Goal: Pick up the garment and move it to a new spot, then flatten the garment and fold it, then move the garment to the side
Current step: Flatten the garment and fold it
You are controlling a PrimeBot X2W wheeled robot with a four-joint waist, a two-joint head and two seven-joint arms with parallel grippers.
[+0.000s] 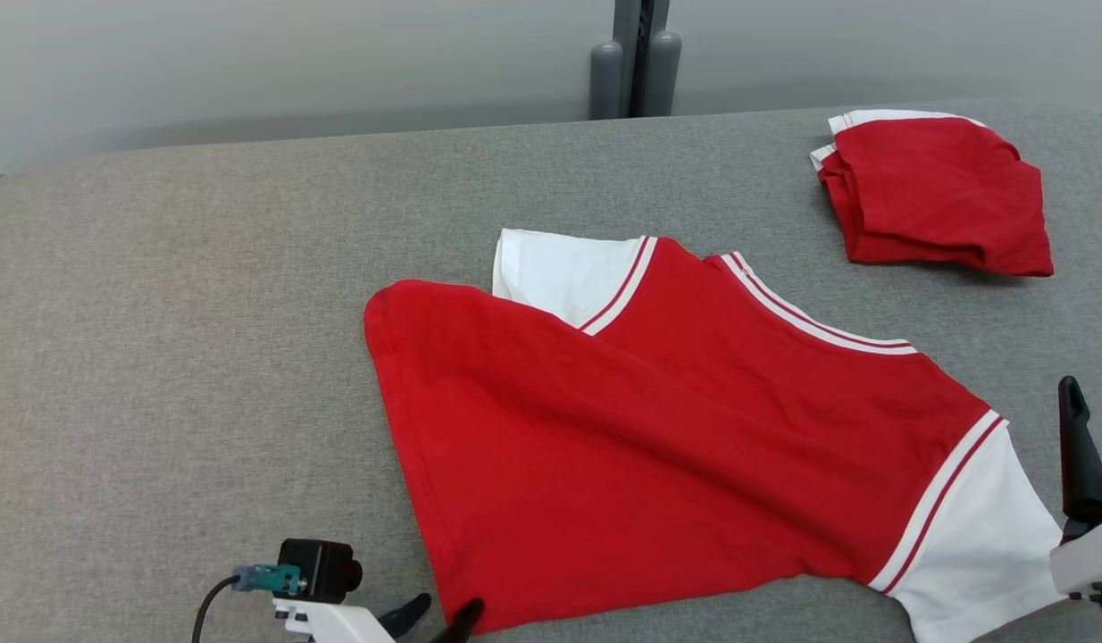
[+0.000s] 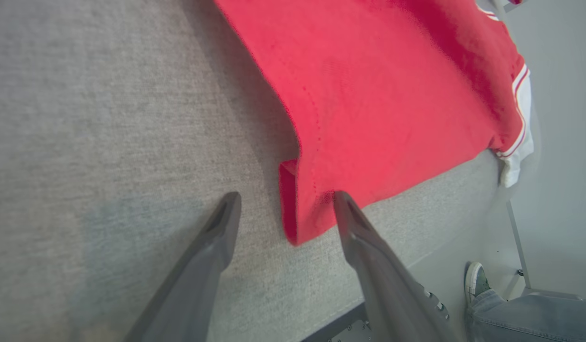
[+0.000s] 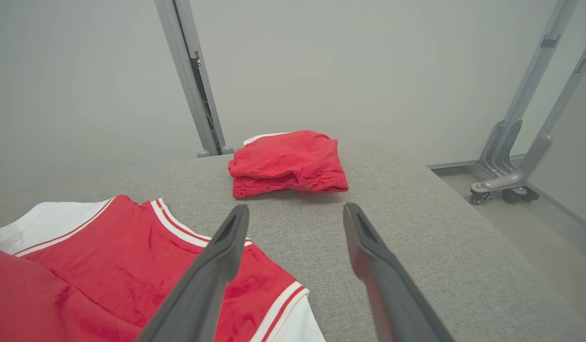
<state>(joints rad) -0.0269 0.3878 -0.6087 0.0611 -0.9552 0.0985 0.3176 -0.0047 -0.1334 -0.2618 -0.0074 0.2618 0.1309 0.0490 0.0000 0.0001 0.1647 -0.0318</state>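
The garment (image 1: 694,429) is a red T-shirt with white, red-striped sleeves, lying spread across the middle of the grey table (image 1: 203,357) with one side folded diagonally over itself. My left gripper (image 1: 441,614) is at its near hem corner. In the left wrist view that gripper (image 2: 286,199) is open, and its fingers straddle the turned-up corner of the hem (image 2: 297,209), one finger over red cloth. My right gripper (image 1: 1073,420) stands by the right white sleeve (image 1: 980,536). In the right wrist view it (image 3: 297,210) is open above bare table beside that sleeve (image 3: 293,323).
A second red garment (image 1: 939,196), folded into a small stack, lies at the table's far right corner (image 3: 288,161). A person's shoe (image 2: 476,280) and trouser leg (image 2: 525,313) stand on the floor past the table's near edge. A wheeled metal frame (image 3: 506,185) stands right of the table.
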